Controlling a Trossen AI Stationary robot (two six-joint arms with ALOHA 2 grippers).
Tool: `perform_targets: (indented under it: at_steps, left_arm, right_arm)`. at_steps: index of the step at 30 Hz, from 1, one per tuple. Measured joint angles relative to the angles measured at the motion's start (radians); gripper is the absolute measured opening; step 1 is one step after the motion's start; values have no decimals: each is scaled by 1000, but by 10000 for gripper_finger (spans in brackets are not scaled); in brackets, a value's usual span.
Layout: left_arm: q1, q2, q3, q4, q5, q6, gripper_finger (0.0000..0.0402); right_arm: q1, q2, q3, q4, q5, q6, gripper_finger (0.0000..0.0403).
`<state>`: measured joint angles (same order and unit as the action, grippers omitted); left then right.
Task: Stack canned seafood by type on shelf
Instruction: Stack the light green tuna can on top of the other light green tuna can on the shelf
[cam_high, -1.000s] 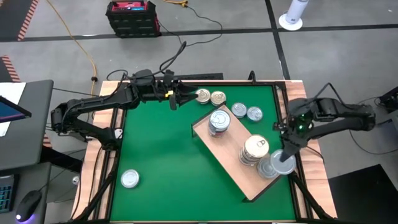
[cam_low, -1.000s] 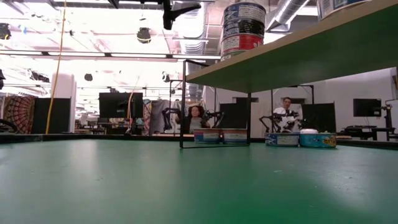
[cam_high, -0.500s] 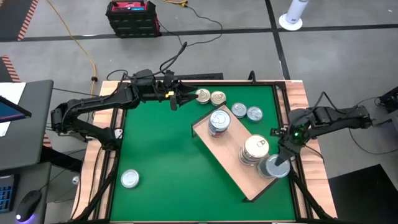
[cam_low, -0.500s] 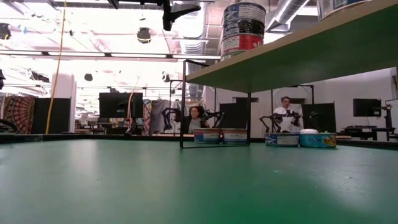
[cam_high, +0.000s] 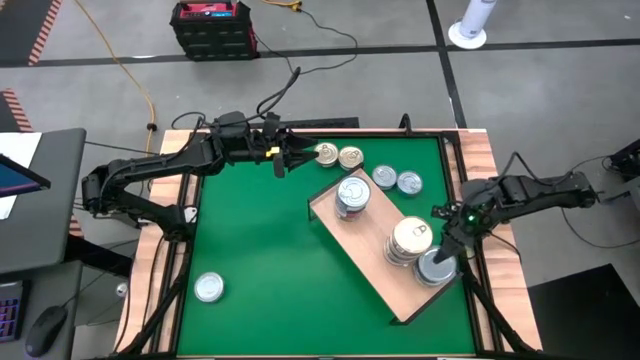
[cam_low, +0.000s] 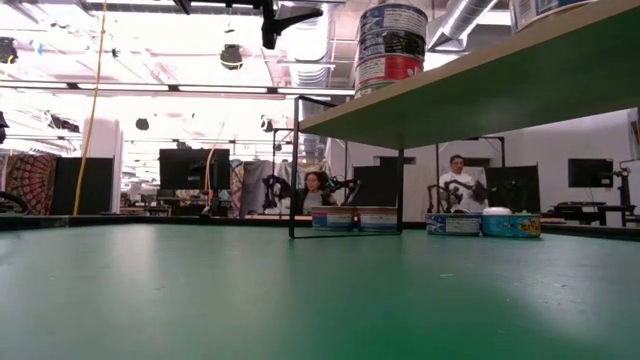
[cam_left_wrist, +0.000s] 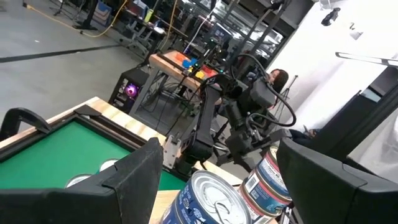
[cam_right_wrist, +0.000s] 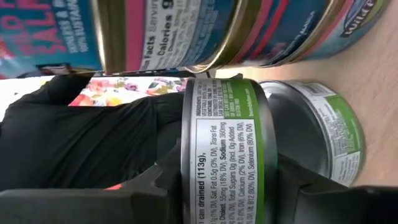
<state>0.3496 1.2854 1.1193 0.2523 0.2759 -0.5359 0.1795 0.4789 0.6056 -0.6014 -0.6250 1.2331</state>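
Bench (cam_high: 260, 250): green-topped, wood-slat rim, dark frame rails along the edges.
Shelf (cam_high: 372, 262): light-wood board lying at an angle across the bench's right half, running from about 11 o'clock to 5 o'clock; in the low view it shows from beneath as a raised deck (cam_low: 480, 85) on thin dark legs.
Left arm: reaches along the 12 o'clock edge of the bench; left tool (cam_high: 290, 155) hangs just short of the loose tins there, its two dark fingers (cam_left_wrist: 134, 177) standing wide apart with nothing between them.
Right arm: comes in from 3 o'clock; right tool (cam_high: 445, 255) sits at the shelf's 5 o'clock end.
Right tool state: fingers (cam_right_wrist: 155, 186) partly spread and pressed to both sides of a green-banded tin (cam_right_wrist: 221, 152); that tin is held just above a like tin (cam_right_wrist: 323, 134) on the wood.
Tin at shelf 5 o'clock end (cam_high: 435, 268): silver lid, under the right tool.
Stack at mid-shelf (cam_high: 410, 240): pale gold lid, several tins high, touching or just beside the silver tin.
Stack at shelf 11 o'clock end (cam_high: 352, 195): bluish labels, silver pull-tab lid; seen close in the left wrist view (cam_left_wrist: 214, 196).
Loose tins, 12 o'clock edge: two gold-lidded (cam_high: 338, 156) side by side; two silver-lidded (cam_high: 397, 180) near the shelf's far corner.
Lone tin (cam_high: 208, 288): silver, on the green at 7 o'clock, well apart from the rest.
Background: two people (cam_low: 315, 190) seated beyond the bench, low view.
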Motion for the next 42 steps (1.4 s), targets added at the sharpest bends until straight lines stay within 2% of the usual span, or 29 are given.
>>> perform_targets:
  at_steps: [5, 11, 18, 22, 27, 32, 42]
  left_arm:
    - [0, 0, 0, 0, -3, 0, 302]
    - [0, 0, 0, 0, -3, 0, 302]
    - [0, 0, 0, 0, -3, 1, 302]
    - [0, 0, 0, -1, 8, 1, 302]
    - [24, -10, 0, -30, 44, -1, 302]
    - [47, -10, 0, -44, 61, -36, 302]
    - [50, -10, 0, -49, 100, -41, 302]
  right_arm:
    - [10, 24, 0, -55, 0, -8, 193]
    - [18, 40, 0, -41, 0, 11, 200]
    - [18, 40, 0, -5, -2, 60, 260]
    - [16, 37, 0, -14, -26, 68, 279]
    - [16, 15, 0, -27, -32, 102, 281]
    - [16, 13, 14, -29, 30, 114, 282]
    - [16, 25, 20, -30, 17, 192, 282]
